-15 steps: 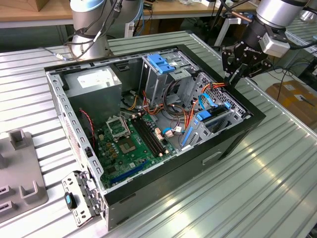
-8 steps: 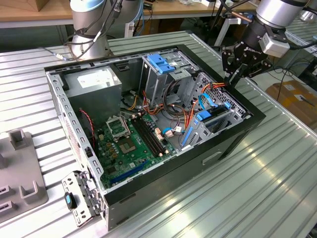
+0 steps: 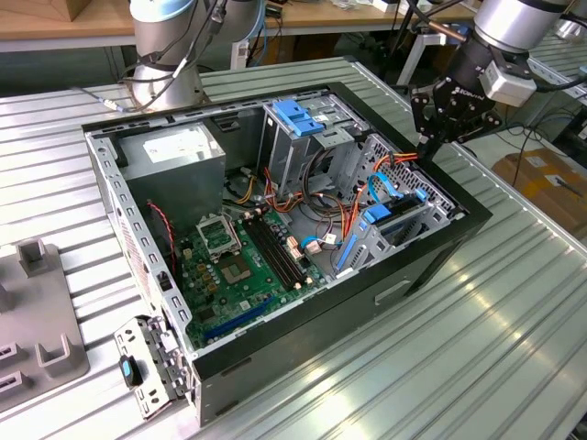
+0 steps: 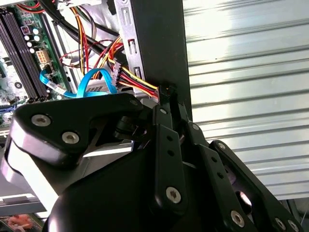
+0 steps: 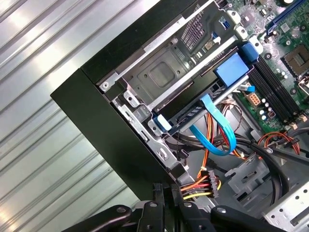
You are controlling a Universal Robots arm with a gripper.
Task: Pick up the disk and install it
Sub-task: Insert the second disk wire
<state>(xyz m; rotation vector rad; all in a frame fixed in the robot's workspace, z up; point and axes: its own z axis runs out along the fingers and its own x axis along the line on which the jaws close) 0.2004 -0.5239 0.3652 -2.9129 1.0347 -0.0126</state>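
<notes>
No text, number or sign can be read in any of the views. The white label on the grey power supply box [image 3: 176, 147] carries print too small to make out in the exterior view. The markings on the green motherboard [image 3: 240, 266] and the white lettering on the gripper [image 3: 431, 137] body are likewise illegible.

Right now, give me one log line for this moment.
gripper: fingers shut, coloured power cable held | position: at case edge, beside coloured power connector | disk: lying in drive bay, apart from gripper
</notes>
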